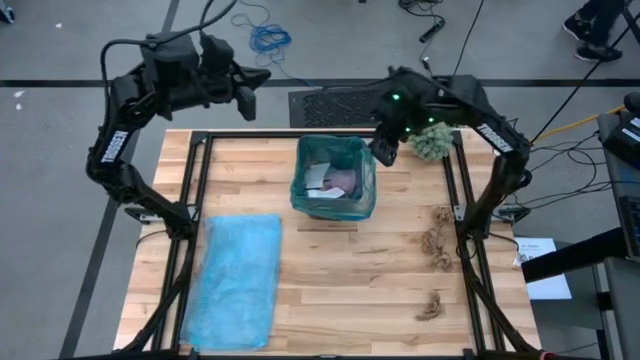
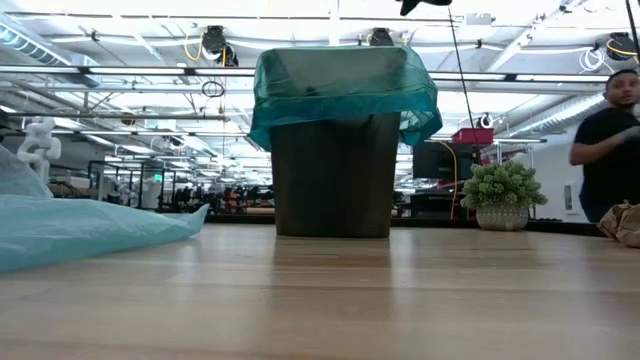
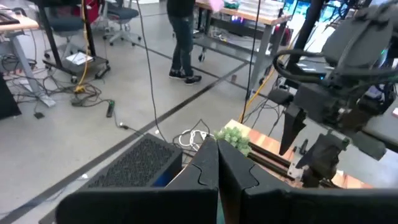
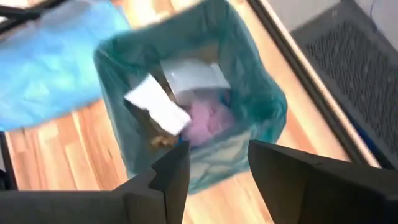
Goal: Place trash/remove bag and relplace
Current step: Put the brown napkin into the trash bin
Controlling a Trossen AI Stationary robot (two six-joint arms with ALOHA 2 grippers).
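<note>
Several crumpled brown wads (image 1: 436,243) lie loose along the tabletop's right edge in my high view, with one more clump (image 1: 430,306) toward the near right corner; white scraps (image 1: 318,178) and a lilac-pink piece (image 1: 343,181) already sit inside the bin (image 1: 334,180), which stands near the far edge at mid-width, lined with a teal bag (image 1: 362,196). I see a flat blue spare bag (image 1: 238,280) lying by the left edge. My right gripper (image 1: 383,150) hangs just past the bin's far right rim, well apart from the loose wads; my left gripper (image 1: 245,100) waits beyond the far left corner, off the tabletop. From the low view, the bin (image 2: 335,175) stands upright with the teal liner (image 2: 345,85) folded over its rim, and a brown wad (image 2: 622,222) shows at the right edge. My left wrist view shows its fingers (image 3: 202,165) pressed together, holding nothing. My right wrist view looks down into the bag (image 4: 264,102): white scraps (image 4: 158,106) and the pink piece (image 4: 208,119) lie within, my fingers (image 4: 177,168) parted and empty above the rim.
</note>
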